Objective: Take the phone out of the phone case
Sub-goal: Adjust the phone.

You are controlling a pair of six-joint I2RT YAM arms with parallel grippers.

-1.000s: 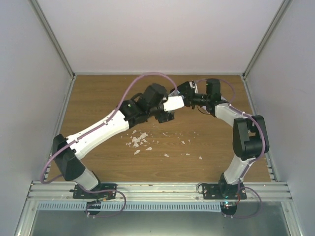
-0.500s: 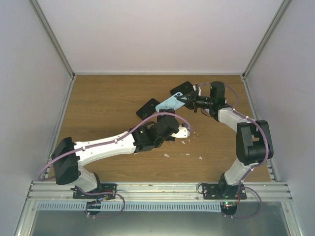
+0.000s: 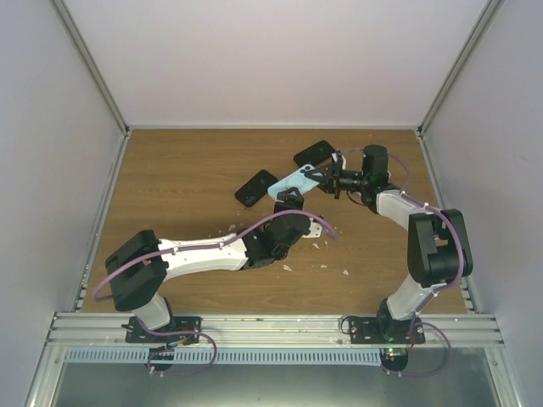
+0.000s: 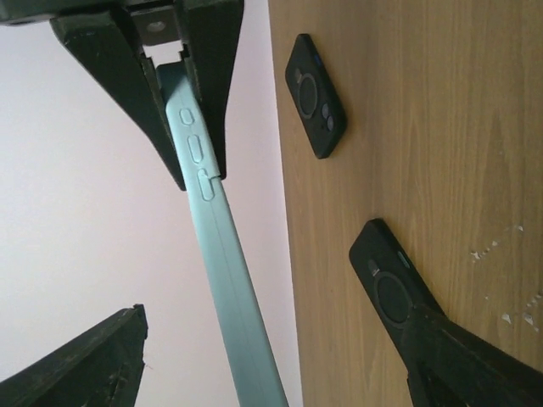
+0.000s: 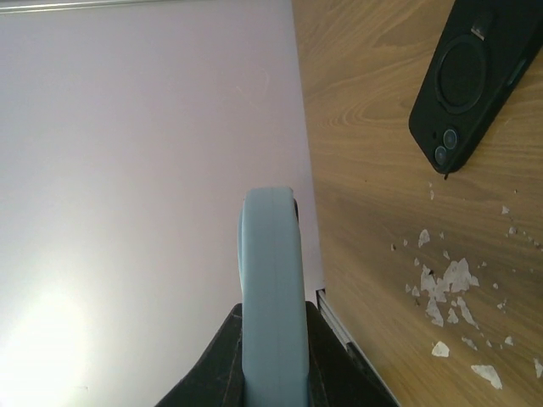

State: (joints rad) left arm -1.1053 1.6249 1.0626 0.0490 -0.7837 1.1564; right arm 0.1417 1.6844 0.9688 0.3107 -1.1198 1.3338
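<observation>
A light blue cased phone (image 3: 297,180) is held above the table, edge-on in both wrist views. My right gripper (image 3: 322,178) is shut on its far end; in the right wrist view the case (image 5: 271,280) rises from between the black fingers (image 5: 216,365). My left gripper (image 3: 288,202) is open at the case's near end. In the left wrist view the case (image 4: 222,254) passes between my spread fingers (image 4: 85,369) without touching them. The right gripper's fingers (image 4: 140,76) clamp its top. I cannot tell whether the phone sits inside.
Two black cased phones lie on the wooden table: one (image 3: 256,187) left of the grippers, one (image 3: 315,153) behind them. They also show in the left wrist view (image 4: 316,95) (image 4: 386,280). White scraps (image 3: 327,246) litter the table's middle. The enclosure walls (image 3: 68,127) surround the table.
My left arm has swung down and back toward the near side, and now sits open at the case's near end. The right gripper keeps hold and has barely moved.
</observation>
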